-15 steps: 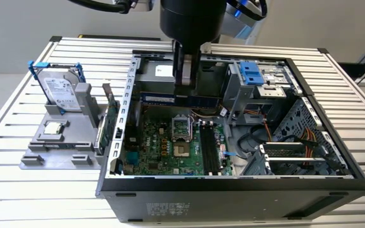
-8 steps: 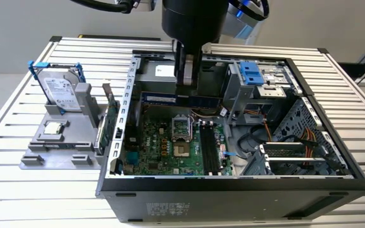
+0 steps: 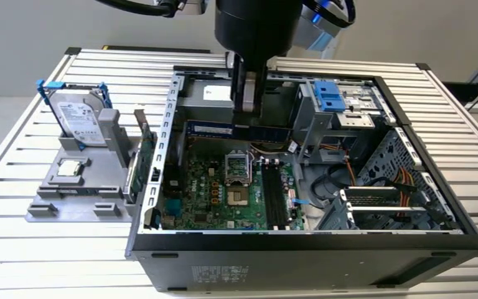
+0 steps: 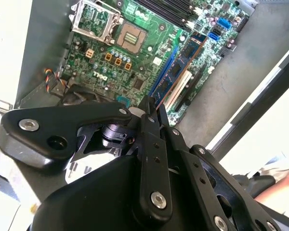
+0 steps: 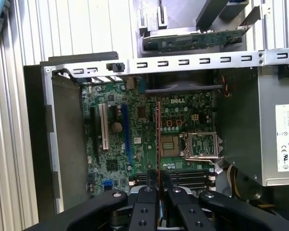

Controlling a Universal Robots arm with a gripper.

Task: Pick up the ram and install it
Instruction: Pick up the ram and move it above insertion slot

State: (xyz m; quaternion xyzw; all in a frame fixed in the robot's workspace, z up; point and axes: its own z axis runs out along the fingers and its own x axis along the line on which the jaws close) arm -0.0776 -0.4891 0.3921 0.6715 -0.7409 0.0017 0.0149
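My gripper hangs over the open computer case, shut on the ram. In the exterior view the ram is a long blue-green stick held level above the back part of the motherboard. In the first wrist view the ram shows edge-on, running out from between the fingertips. In the second wrist view the ram shows its row of dark chips, reaching out from my gripper. The black memory slots lie lower on the board beside the processor socket.
A grey fixture at the exterior view's left holds a hard drive, a small square chip and an upright green card. Inside the case are a power supply, a blue drive cage and loose cables.
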